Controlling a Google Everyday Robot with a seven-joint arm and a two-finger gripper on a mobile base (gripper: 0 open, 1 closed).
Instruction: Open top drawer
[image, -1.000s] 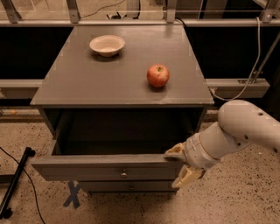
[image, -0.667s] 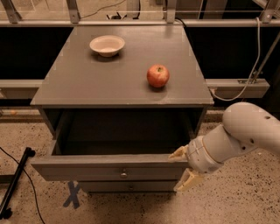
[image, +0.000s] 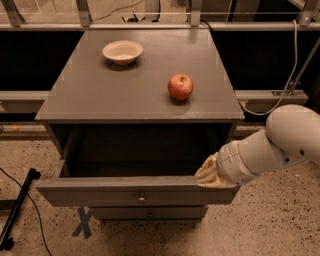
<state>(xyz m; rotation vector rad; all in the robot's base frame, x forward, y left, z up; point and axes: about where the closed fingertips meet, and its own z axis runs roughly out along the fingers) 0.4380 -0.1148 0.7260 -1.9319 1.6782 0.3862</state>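
Note:
The top drawer (image: 100, 192) of the grey cabinet stands pulled far out, its deep box dark and showing nothing inside. Its flat front carries a small round metal knob (image: 142, 199). My gripper (image: 209, 174), tan at the end of the white arm (image: 280, 142), sits at the right end of the drawer front's top edge, touching it. The arm reaches in from the right.
A red apple (image: 180, 86) and a white bowl (image: 122, 51) rest on the cabinet top (image: 100, 95). A lower drawer front (image: 150, 214) shows beneath. A black stand leg (image: 17, 210) and a blue tape X (image: 82, 222) lie on the floor at left. A cable (image: 292, 70) hangs at right.
My gripper has moved up from beside the drawer front's right end onto its top edge. The drawer has stayed about as far out.

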